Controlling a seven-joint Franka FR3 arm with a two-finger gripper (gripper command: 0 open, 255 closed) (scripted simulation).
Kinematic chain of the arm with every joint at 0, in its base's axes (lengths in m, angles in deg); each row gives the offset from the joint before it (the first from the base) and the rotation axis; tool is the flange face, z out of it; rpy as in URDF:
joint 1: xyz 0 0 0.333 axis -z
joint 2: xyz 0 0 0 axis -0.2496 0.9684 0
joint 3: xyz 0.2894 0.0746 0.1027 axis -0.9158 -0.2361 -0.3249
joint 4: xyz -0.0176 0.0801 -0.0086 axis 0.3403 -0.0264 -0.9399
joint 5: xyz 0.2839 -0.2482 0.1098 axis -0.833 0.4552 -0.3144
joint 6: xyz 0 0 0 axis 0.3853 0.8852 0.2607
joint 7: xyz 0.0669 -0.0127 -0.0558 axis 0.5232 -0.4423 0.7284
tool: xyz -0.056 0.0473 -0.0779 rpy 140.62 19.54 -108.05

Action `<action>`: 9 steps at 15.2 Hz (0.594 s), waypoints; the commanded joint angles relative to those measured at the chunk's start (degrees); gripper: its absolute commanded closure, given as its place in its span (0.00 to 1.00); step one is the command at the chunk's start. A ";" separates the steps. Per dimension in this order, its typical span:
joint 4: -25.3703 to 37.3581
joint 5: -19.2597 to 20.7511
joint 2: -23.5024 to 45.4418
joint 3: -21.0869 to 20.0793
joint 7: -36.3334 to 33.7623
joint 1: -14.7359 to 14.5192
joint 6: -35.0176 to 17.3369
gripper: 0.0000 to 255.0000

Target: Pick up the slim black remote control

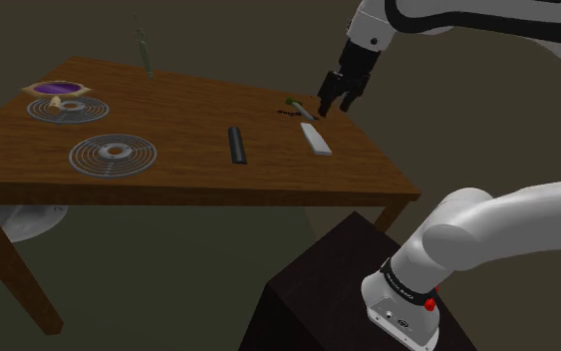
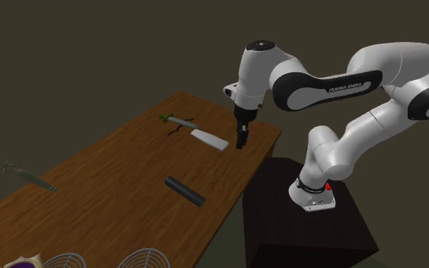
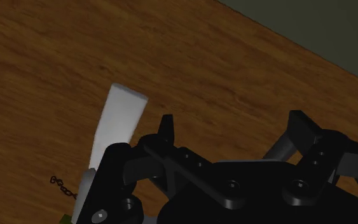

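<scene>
Gripper (image 1: 334,104) aloft, black remote (image 1: 236,146) well apart

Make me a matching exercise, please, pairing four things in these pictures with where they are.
Things:
1. black remote control
2. white slab
3. purple dish
4. gripper

Places:
A. open, above the table
B. alone, mid-table
C. beside a round wire rack, at the end away from the arm
D. on the table, nearest the gripper

Pairs: 1-B, 2-D, 3-C, 4-A.
</scene>
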 commanded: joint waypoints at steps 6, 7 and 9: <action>1.96 -3.53 12.03 -6.32 -15.10 1.32 -9.38 0.00; 2.65 -3.76 14.02 -7.11 -17.18 1.54 -10.61 0.00; 4.29 -3.99 18.14 -8.59 -21.35 1.98 -12.97 0.00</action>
